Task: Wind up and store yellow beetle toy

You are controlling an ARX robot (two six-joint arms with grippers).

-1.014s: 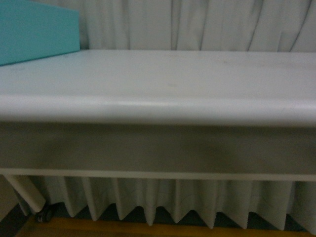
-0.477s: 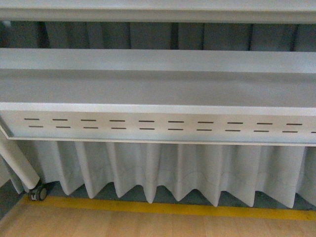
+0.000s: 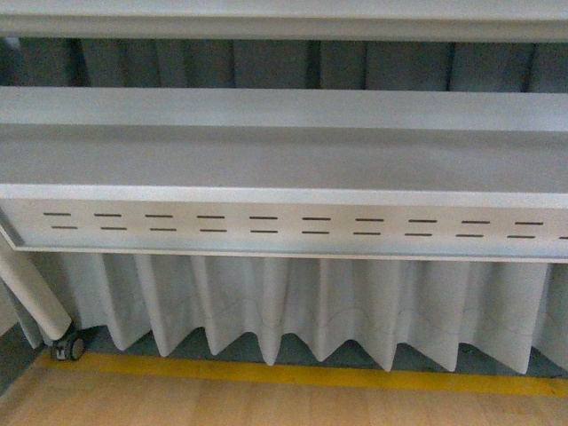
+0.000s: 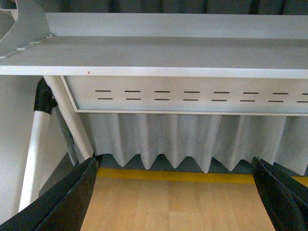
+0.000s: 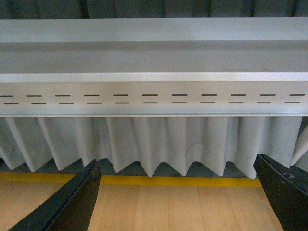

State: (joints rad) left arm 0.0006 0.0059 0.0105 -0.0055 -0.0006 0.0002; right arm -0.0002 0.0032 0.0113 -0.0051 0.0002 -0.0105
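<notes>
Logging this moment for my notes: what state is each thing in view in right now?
Left gripper: open, holding nothing.
Right gripper: open, holding nothing.
Table: seen from below its top; surface hidden.
Slotted panel: fixed under the table.
Curtain: hanging in folds.
Caster wheel: resting on the floor.

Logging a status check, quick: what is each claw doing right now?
Left claw: open, fingers wide apart, holding nothing.
Right claw: open, fingers wide apart, holding nothing.
</notes>
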